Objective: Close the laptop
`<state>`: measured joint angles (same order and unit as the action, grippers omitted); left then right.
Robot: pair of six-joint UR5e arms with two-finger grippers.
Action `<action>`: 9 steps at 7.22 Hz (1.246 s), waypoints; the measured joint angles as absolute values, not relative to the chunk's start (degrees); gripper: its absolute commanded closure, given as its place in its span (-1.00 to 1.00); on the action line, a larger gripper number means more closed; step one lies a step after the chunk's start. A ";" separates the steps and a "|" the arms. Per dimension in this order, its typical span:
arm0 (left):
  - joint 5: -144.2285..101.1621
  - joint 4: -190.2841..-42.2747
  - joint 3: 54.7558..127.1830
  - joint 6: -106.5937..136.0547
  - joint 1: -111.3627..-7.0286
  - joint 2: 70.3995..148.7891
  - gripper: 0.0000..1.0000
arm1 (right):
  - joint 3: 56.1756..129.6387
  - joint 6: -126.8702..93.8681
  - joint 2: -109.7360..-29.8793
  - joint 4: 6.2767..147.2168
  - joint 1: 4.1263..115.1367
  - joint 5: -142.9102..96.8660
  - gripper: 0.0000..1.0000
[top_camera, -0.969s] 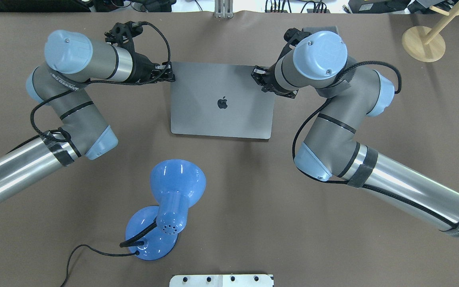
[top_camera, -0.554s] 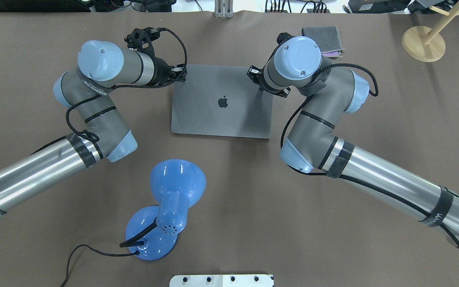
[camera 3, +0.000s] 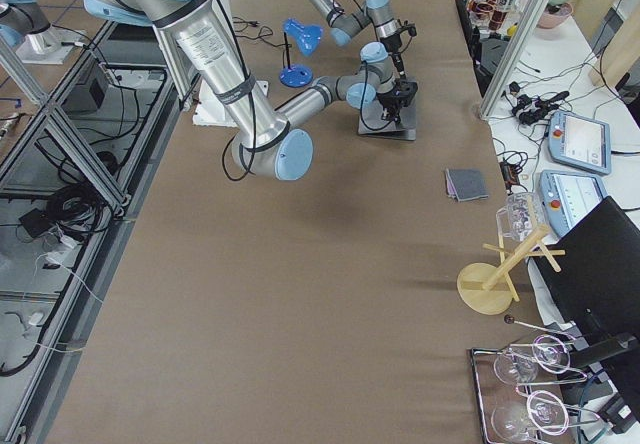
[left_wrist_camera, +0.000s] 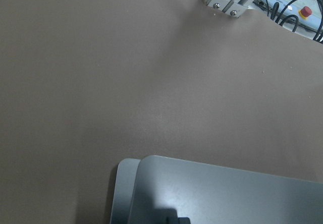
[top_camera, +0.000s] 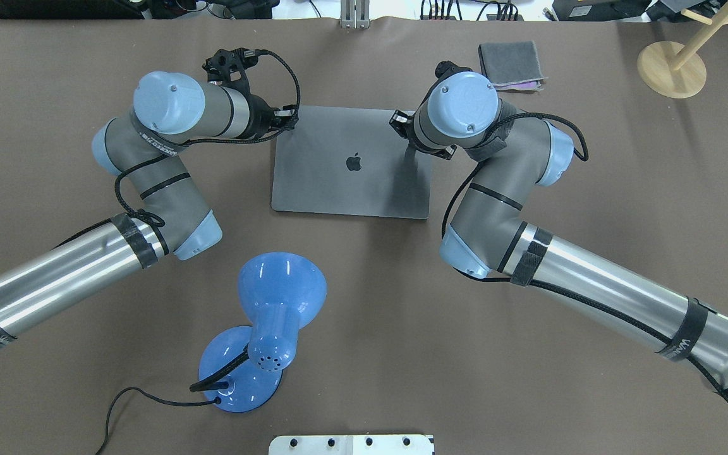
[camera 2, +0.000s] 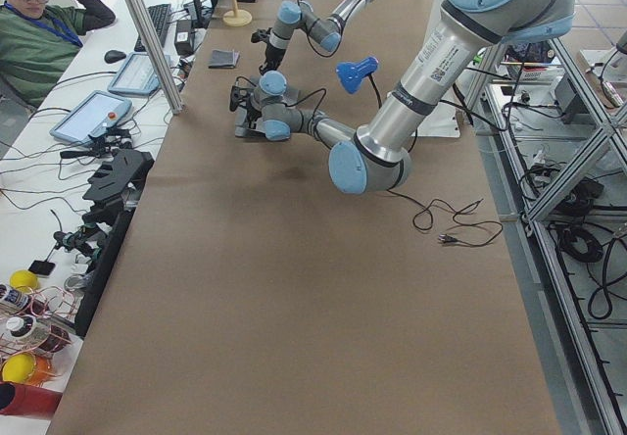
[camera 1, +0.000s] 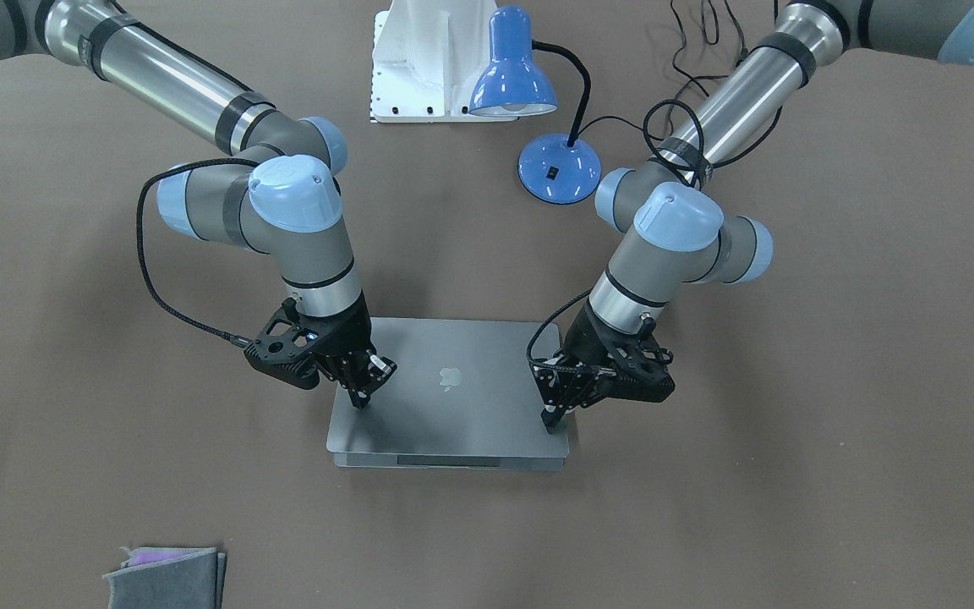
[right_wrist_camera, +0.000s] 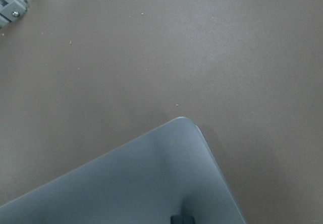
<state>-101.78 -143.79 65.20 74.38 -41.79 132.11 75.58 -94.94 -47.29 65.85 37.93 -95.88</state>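
The space-grey laptop (top_camera: 351, 183) lies mid-table with its lid still slightly open, apple logo up. In the front view the laptop (camera 1: 453, 406) shows a strip of the base under the raised lid edge. My left gripper (top_camera: 288, 120) is shut, its tip on the lid's far left corner; it also shows in the front view (camera 1: 549, 419). My right gripper (top_camera: 402, 123) is shut, its tip on the lid's far right corner, seen in the front view (camera 1: 362, 397). The wrist views show the lid's corners (left_wrist_camera: 217, 193) (right_wrist_camera: 136, 183) close below.
A blue desk lamp (top_camera: 275, 303) with its cord stands near the robot, left of centre. A folded grey cloth (top_camera: 509, 63) lies beyond the right gripper. A wooden stand (top_camera: 670, 66) is at the far right. A white plate (top_camera: 351, 444) is at the near edge.
Both grippers moved inward and down with the lid's far edge. The lid dropped lower but is not yet flat on the base. The right arm uncovered the grey cloth.
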 measured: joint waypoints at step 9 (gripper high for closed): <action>-115.08 -127.62 85.62 71.72 -47.12 125.51 -0.99 | 96.11 -82.96 -59.33 72.67 43.92 -105.15 -1.00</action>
